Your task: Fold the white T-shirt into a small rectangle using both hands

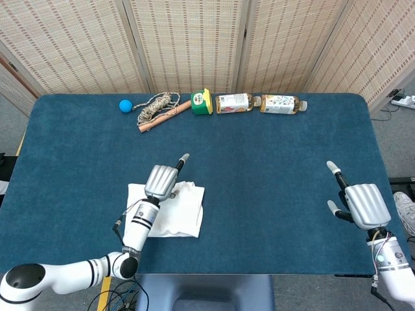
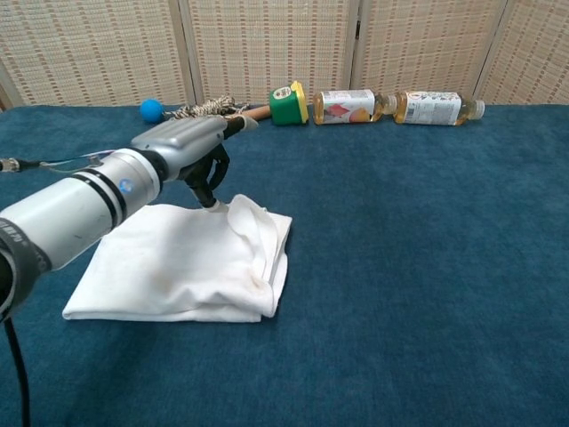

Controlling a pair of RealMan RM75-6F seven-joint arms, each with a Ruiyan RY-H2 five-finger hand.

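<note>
Folded white cotton T-shirt (image 2: 182, 262) lies on the blue carpeted surface (image 1: 272, 142), near side, left of centre; already a compact rectangle, long axis roughly left-right, its far right corner rumpled and raised. Left robot hand (image 2: 191, 151) sits over the middle of the cloth's far edge, one finger pointing away, a lower fingertip touching the cloth; whether it pinches fabric I cannot tell. Right robot hand (image 1: 363, 204) hovers well apart at the right edge, fingers spread, holding nothing. Left is far nearer. No containers in play.
</note>
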